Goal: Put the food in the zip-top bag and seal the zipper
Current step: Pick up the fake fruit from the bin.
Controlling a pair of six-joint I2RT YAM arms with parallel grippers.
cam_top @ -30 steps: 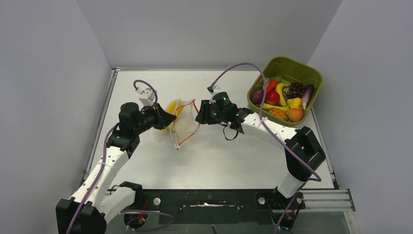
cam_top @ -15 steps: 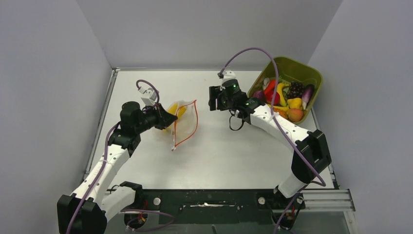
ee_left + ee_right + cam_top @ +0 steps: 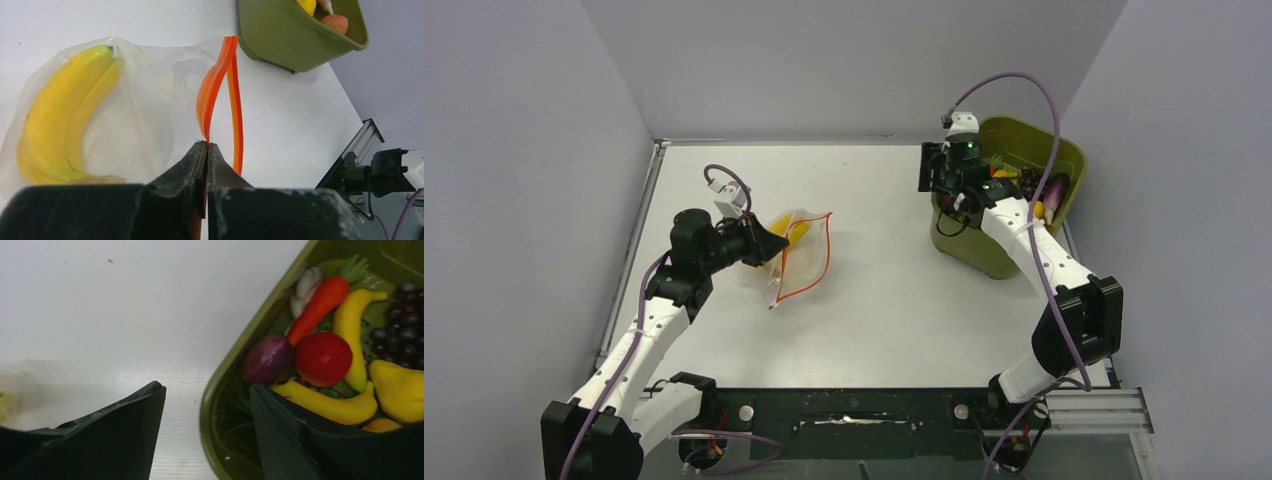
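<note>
Left wrist: two bananas in one zip-top bag; fingers pinch zipper.

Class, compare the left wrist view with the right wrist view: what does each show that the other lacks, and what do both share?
Only the left wrist view clearly shows the zip-top bag holding bananas, its zipper pinched in the shut left gripper. Only the right wrist view shows the open right gripper, a carrot, a red round fruit and dark grapes. Both show the olive-green bin on the white table.
</note>
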